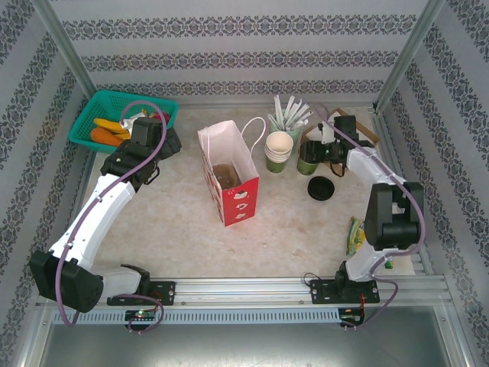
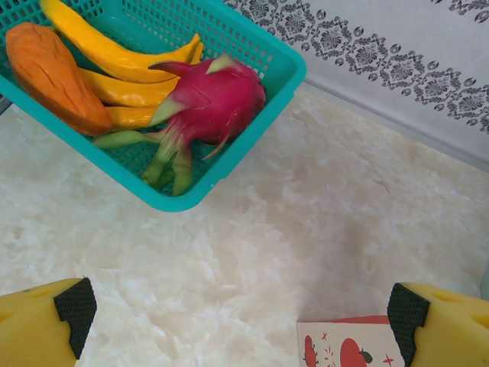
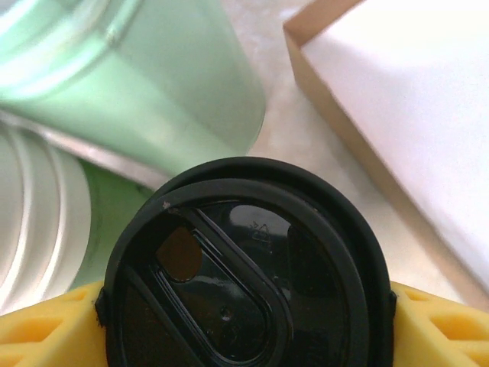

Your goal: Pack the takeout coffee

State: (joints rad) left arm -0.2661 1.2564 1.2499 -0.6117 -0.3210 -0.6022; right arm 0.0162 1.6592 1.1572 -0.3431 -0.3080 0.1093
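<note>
The right gripper clasps the cup at its black lid, with both yellow fingers touching the lid's rim. The cup is held above the table, just right of the cup stack and apart from the bag. The left gripper hangs released beside the basket, holding nothing.

1. Walls: pale, with bands of dark floral pattern, on three sides.
2. Table: cream marbled top, evenly lit.
3. Metal posts slant at the back corners; a rail runs along the near edge.
</note>
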